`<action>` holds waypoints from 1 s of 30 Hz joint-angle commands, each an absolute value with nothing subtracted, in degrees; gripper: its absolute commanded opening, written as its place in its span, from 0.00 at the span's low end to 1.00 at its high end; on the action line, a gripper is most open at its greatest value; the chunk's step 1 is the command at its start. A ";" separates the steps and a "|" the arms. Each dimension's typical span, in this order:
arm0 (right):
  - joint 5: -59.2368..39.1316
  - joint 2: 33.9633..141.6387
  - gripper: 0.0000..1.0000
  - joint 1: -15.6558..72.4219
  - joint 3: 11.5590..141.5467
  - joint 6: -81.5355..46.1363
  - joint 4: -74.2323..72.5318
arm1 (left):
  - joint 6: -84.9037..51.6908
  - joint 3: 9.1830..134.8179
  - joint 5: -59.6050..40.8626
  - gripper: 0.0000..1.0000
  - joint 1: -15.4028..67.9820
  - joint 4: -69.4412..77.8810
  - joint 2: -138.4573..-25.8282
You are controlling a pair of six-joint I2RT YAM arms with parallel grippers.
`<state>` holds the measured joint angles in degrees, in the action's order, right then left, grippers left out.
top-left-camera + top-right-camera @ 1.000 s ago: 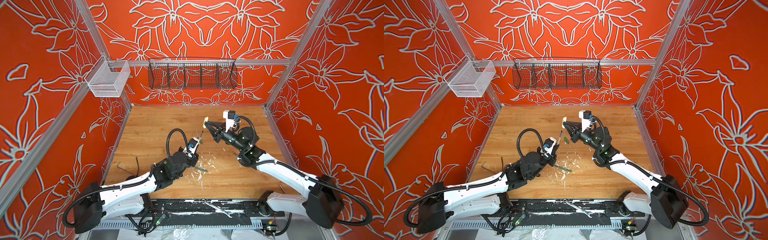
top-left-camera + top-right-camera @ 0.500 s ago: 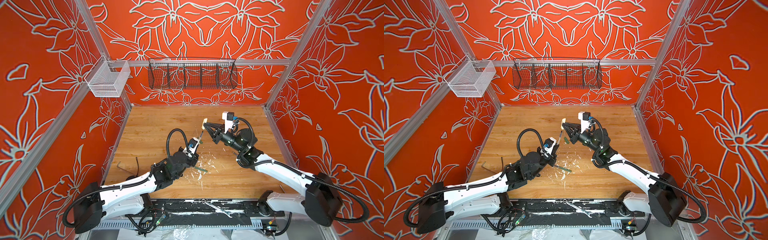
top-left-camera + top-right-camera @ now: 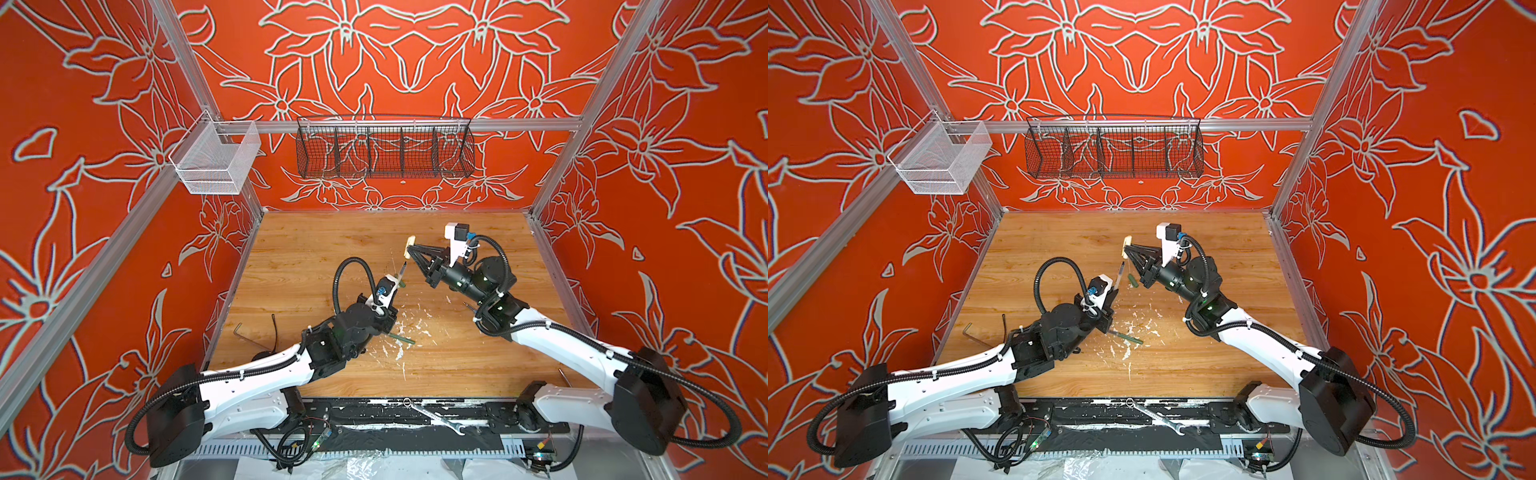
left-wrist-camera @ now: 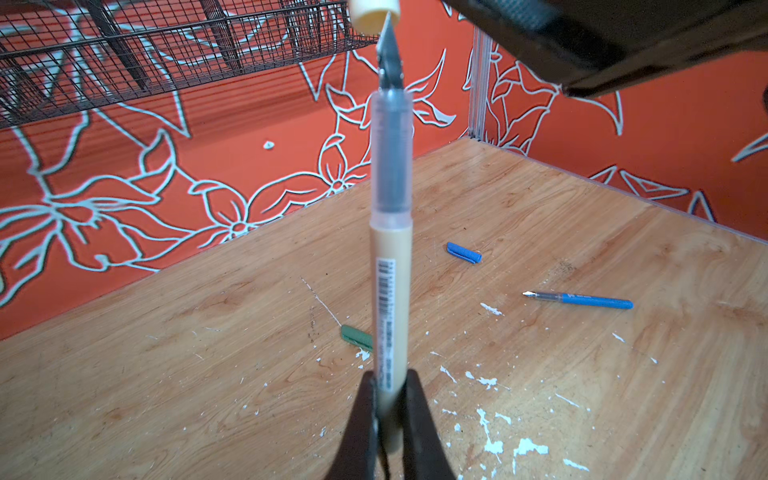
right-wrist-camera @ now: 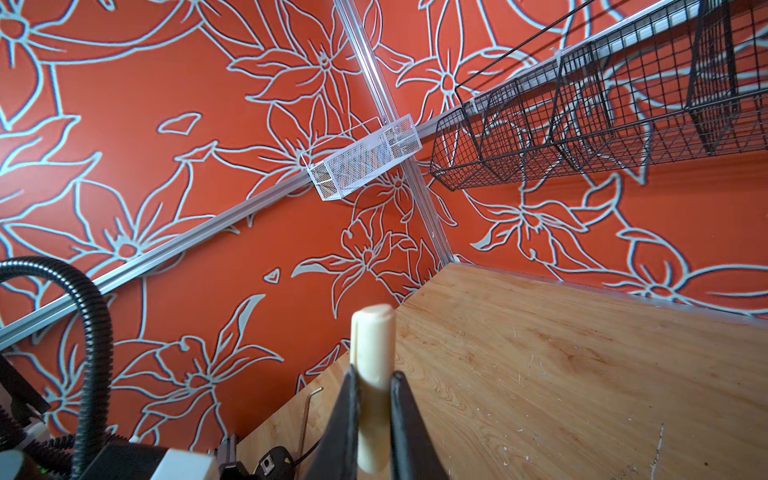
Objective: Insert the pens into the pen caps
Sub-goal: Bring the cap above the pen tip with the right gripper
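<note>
Nearby, green cap (image 4: 355, 336), blue cap (image 4: 464, 253), blue pen (image 4: 582, 300) — left jaws tight on beige pen (image 4: 390, 270), right jaws on beige cap (image 5: 371, 353).

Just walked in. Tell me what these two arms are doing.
The left gripper grips the beige pen by its lower barrel. The right gripper pinches the beige cap. The pen's dark tip sits right at the cap's open end, barely in if at all. The blue pen, blue cap, green cap and green pen lie loose on the wooden table, none capped.
</note>
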<state>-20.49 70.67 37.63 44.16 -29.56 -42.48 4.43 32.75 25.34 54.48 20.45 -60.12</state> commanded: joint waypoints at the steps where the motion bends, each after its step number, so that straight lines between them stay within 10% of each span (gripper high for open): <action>1: -21.36 69.00 0.10 37.97 44.57 -29.70 -43.63 | 4.12 32.50 24.92 0.00 54.84 20.78 -59.59; 30: -22.42 71.02 0.09 38.92 42.55 -30.65 -43.51 | 3.52 32.22 24.85 0.00 54.77 20.83 -58.49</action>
